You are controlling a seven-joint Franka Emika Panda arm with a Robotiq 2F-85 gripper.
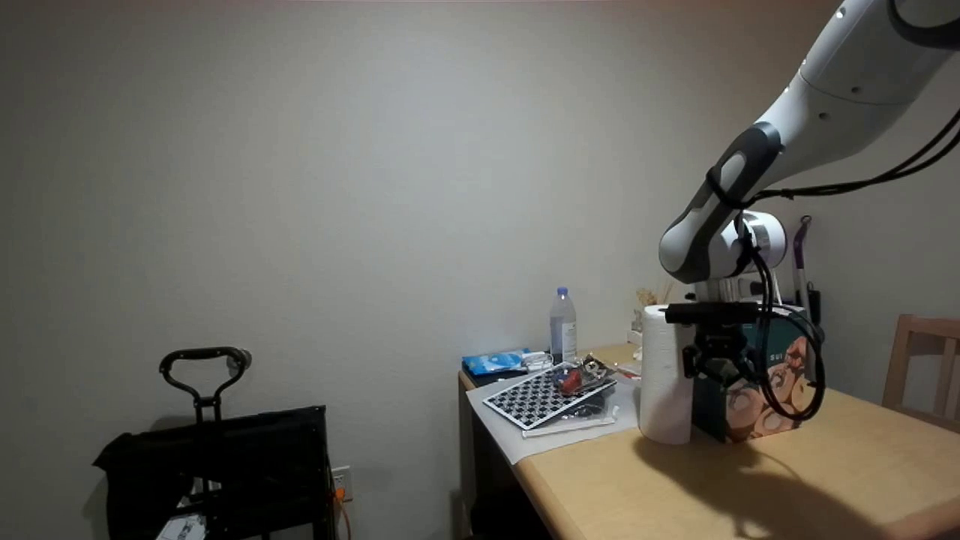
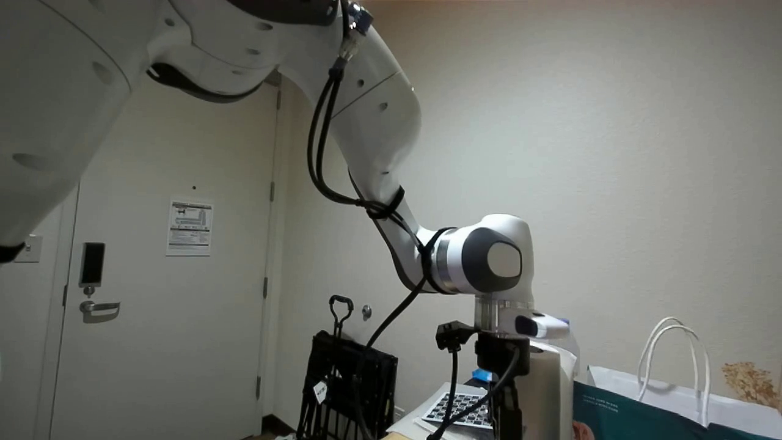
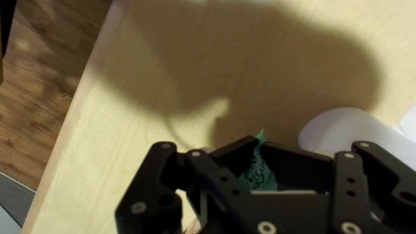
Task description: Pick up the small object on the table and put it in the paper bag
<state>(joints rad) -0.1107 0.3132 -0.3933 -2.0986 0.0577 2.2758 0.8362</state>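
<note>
The small object is a green wrapped packet with dark lettering [image 3: 260, 178]. My gripper [image 3: 260, 141] is shut on it, with a green tip poking out between the fingertips. The packet cannot be made out in either exterior view. The gripper hangs above the table, pointing down, and in an exterior view [image 1: 720, 364] it overlaps the upper part of the paper bag. The paper bag [image 1: 742, 420] stands upright on the table, teal with a pale orange print. Its white handles and rim show in an exterior view [image 2: 647, 418]. The bag's inside is hidden.
A white paper roll [image 1: 664, 390] stands upright close beside the bag and gripper; it also shows in the wrist view [image 3: 357, 130]. A checkered board [image 1: 544, 397], a bottle [image 1: 562, 330] and a blue packet [image 1: 495, 363] lie farther back on the table [image 1: 600, 487].
</note>
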